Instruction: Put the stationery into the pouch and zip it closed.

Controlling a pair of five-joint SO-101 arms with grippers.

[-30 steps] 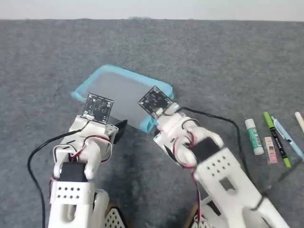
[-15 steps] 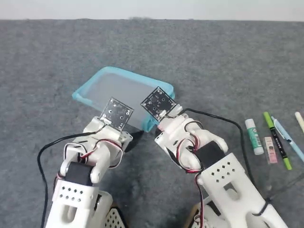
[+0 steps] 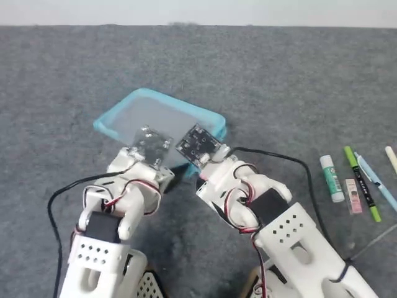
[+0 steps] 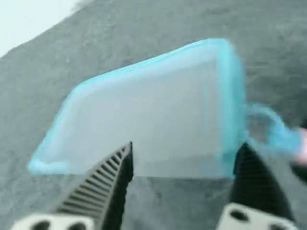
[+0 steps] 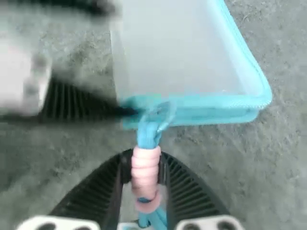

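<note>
The pouch (image 3: pixel 155 115) is translucent with blue trim and lies flat on the grey mat. Its blue zip cord ends in a pink pull (image 5: pixel 145 168), and my right gripper (image 5: pixel 144 163) is shut on that pull at the pouch's near corner (image 5: pixel 148 112). My left gripper (image 4: pixel 180 177) is open, with its fingers (image 4: pixel 108 179) straddling the pouch's near edge (image 4: pixel 182 170). The blue cord loop (image 4: pixel 268 129) shows beside it. In the high view both wrists (image 3: pixel 198 144) meet at that corner. A glue stick (image 3: pixel 332 178), a green pen (image 3: pixel 361 182), a pink eraser (image 3: pixel 353 195) and a blue pen (image 3: pixel 377 182) lie at the right.
A pale stick (image 3: pixel 391 158) lies at the far right edge beside the pens. Black cables (image 3: pixel 291 160) trail from the arms over the mat. Open grey mat (image 3: pixel 279 74) stretches beyond the pouch and between the arms and the stationery.
My left arm has swung right, bringing its gripper to the pouch's near corner beside the right gripper. The right arm has shifted slightly left, still on the pull.
</note>
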